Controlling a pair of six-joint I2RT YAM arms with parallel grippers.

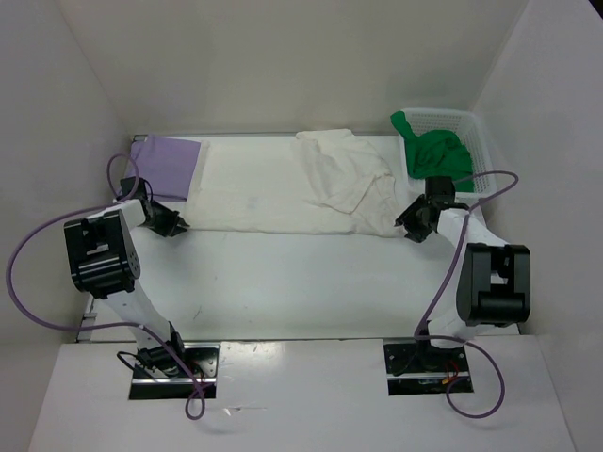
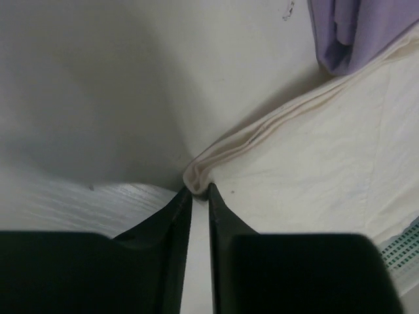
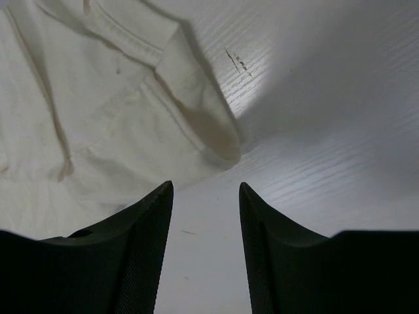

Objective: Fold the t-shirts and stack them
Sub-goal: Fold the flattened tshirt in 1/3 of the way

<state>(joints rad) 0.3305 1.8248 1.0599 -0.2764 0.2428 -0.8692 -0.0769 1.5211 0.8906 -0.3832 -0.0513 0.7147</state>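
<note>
Evidently the cream t-shirt (image 1: 273,193) is spread across the far half of the counter (image 1: 283,282) so that it can be folded, though its right part is heaped in wrinkles. Its near-left corner is pinched by the left gripper (image 2: 198,188), whose jaws are drawn narrow on a bunched fold of cloth, probably so that the edge can be lifted or pulled taut. The right gripper (image 3: 206,186) is held partly open and empty over bare counter, just beside the shirt's near-right edge, apparently ready for a grasp there. The lavender t-shirt (image 1: 168,160) is parked folded at the far-left corner, presumably as the base of the stack. The green t-shirt (image 1: 435,155) is draped, unfolded, over the rim of the mesh basket (image 1: 471,127). How deeply the cloth is seated between the left jaws cannot be made out, and how much green cloth lies inside the basket is hidden.
</note>
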